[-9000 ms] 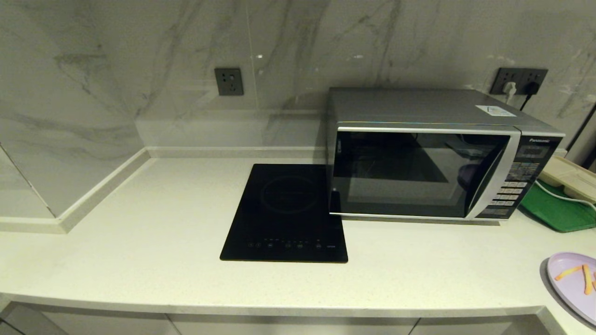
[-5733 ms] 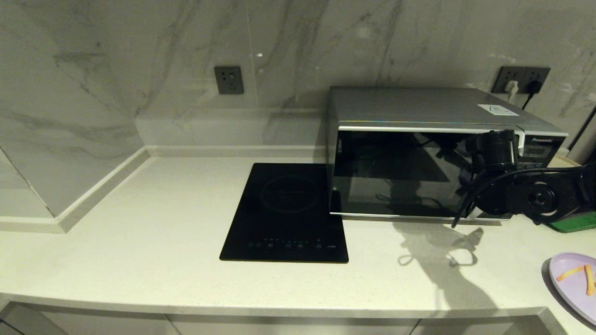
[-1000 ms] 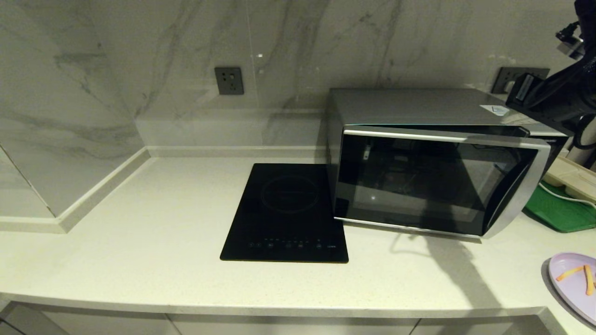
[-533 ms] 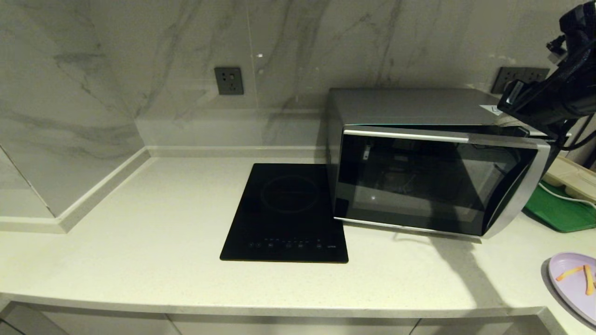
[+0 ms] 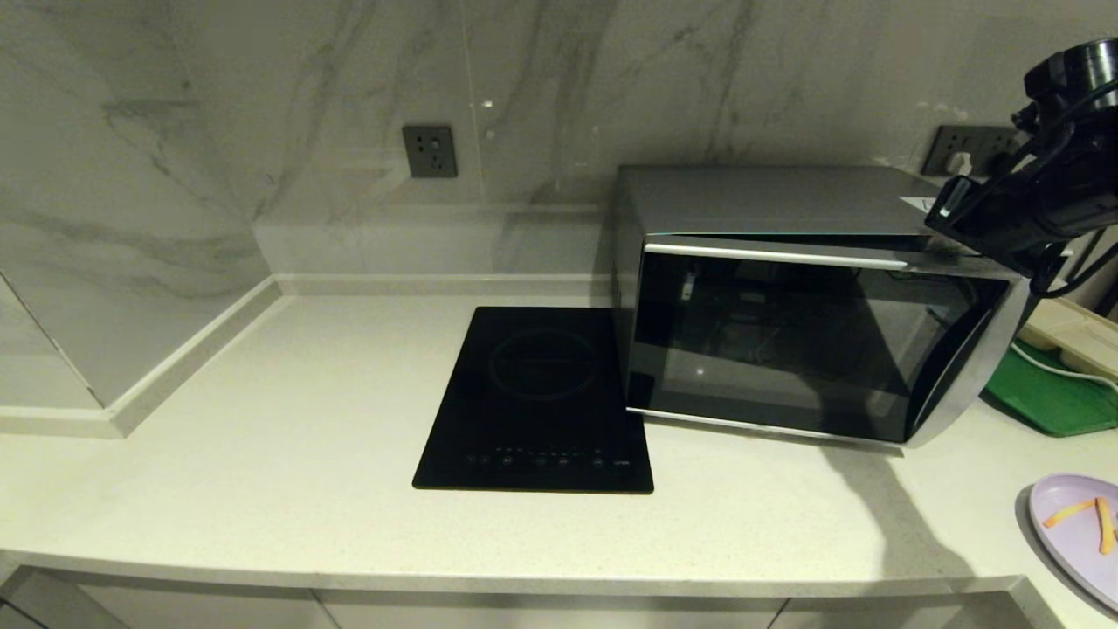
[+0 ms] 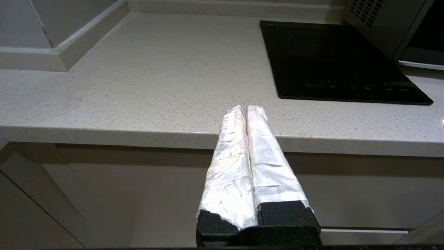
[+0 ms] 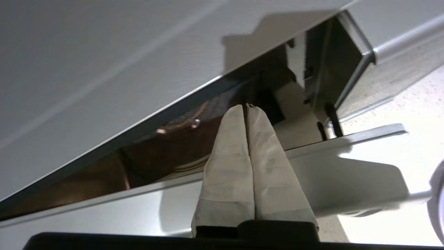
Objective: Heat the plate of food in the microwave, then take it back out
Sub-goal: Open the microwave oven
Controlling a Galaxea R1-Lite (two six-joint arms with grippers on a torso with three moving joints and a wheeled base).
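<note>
The silver microwave [image 5: 786, 203] stands at the back right of the counter, its dark glass door [image 5: 803, 342] swung a little ajar at the right side. My right arm [image 5: 1013, 214] hangs over the microwave's top right corner. In the right wrist view my right gripper [image 7: 245, 106] is shut and empty, its tips over the dark gap between the door's top edge [image 7: 138, 211] and the microwave body [image 7: 104, 69]. The lilac plate of food [image 5: 1076, 535] with orange sticks lies at the counter's front right corner. My left gripper [image 6: 246, 107] is shut and empty, parked below the counter's front edge.
A flat black induction cooktop [image 5: 537, 402] lies just left of the microwave. A green tray [image 5: 1048, 397] with a pale item and a white cable sits right of the microwave. Wall sockets [image 5: 965, 148] are behind it. The counter's left half [image 5: 262, 419] is bare.
My right arm has come down and to the left, closer to the door's top right corner. The door stays ajar as half a second ago; the plate has not moved.
</note>
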